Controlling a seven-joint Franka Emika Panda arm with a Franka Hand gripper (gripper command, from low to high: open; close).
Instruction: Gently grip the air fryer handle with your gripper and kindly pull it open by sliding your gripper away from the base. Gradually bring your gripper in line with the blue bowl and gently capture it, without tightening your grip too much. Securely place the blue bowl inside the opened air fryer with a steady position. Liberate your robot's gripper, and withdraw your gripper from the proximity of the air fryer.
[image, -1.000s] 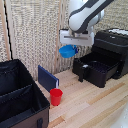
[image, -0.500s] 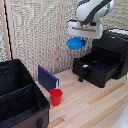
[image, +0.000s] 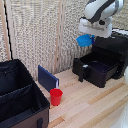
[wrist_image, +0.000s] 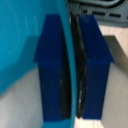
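Note:
The black air fryer (image: 116, 50) stands at the exterior view's right with its drawer basket (image: 97, 69) slid out toward the left. The short black handle (image: 80, 76) projects from the drawer front. My gripper (image: 90, 37) is shut on the rim of the light-blue bowl (image: 84, 40) and holds it in the air above the drawer's left end. In the wrist view the two dark-blue finger pads (wrist_image: 52, 70) clamp the bowl's thin rim (wrist_image: 73, 65), and the fryer's dark edge shows beyond.
A red cup (image: 56, 96) stands on the wooden table. A dark-blue flat board (image: 48, 78) leans by the slatted wall. A black fabric divided case (image: 19, 100) fills the exterior view's lower left.
The gripper has carried the blue bowl up and toward the exterior view's right, from beside the fryer to above the open drawer's left end.

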